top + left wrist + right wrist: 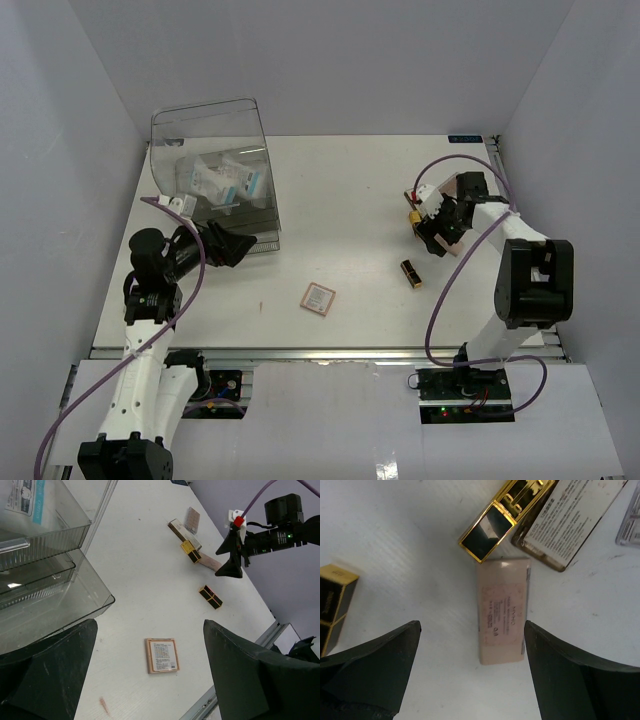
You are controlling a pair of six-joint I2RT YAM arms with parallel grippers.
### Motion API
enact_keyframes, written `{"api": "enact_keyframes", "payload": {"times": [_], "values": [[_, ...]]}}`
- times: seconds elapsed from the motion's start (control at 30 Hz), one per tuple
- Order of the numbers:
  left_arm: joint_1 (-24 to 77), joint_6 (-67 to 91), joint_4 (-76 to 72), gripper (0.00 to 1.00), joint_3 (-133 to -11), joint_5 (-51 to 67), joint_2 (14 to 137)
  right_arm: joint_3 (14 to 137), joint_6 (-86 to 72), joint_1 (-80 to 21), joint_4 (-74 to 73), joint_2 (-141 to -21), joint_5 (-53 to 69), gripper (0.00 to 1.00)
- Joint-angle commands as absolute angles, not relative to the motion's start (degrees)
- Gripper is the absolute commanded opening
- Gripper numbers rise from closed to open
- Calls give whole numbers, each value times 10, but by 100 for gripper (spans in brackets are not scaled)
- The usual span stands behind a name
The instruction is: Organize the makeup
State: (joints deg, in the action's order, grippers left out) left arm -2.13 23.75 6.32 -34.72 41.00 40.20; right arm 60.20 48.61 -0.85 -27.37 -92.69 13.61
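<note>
Only packets [225, 180] lay in the clear box [165, 135]. A square palette [318, 298] and gold tube [411, 273] waited on the bench [350, 190]. The left hand [150, 622] and right hand [471, 625] were wide, empty.

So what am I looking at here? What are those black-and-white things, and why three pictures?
Two robot arms are bolted to the near table edge. The overhead picture shows both; the other two come from cameras on each wrist, so the dark shapes at their lower corners are that arm's own fingers. The left claw is open near a clear plastic box holding labelled packets. The right claw is open above a pink palette and a gold case. A square palette and a small gold tube lie mid-table. Neither claw holds anything.
</note>
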Motion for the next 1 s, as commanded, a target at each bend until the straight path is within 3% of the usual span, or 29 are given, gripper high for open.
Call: {"api": "enact_keyframes", "payload": {"times": [0.0, 0.77, 0.97], "values": [[-21, 219, 75, 98, -355, 391, 390, 682, 554, -7, -332, -997, 129, 90], [-25, 214, 78, 98, -356, 382, 385, 779, 577, 36, -390, -1107, 164, 90], [-27, 214, 78, 98, -356, 382, 385, 789, 589, 39, -406, -1128, 171, 96]]}}
